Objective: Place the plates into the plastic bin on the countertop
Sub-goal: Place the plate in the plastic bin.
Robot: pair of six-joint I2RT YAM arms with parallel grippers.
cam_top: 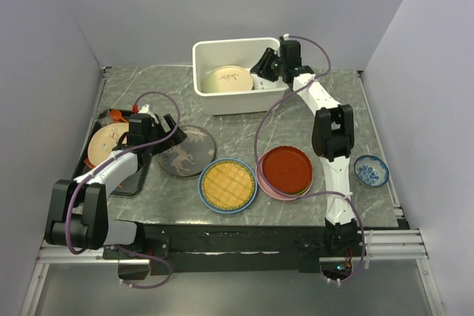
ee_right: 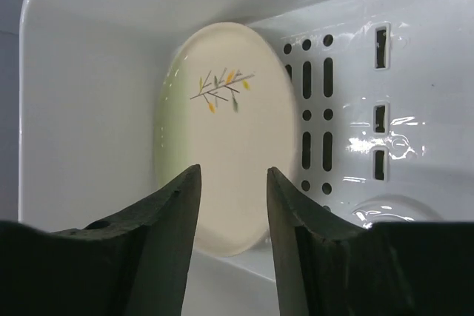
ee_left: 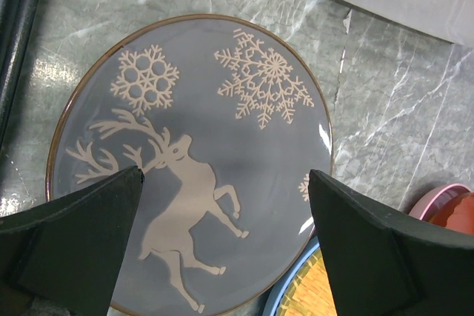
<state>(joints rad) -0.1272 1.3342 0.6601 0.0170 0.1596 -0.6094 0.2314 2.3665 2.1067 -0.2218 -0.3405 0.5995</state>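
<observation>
Right gripper (ee_right: 233, 172) parted, empty; wrist view alone shows plastic bin (ee_right: 89, 109) floor slots.

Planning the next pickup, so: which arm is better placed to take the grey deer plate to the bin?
Left. The left jaws stand wide open right above the grey deer plate on the countertop. The right jaws are away at the plastic bin, parted before the cream plate inside it.
</observation>
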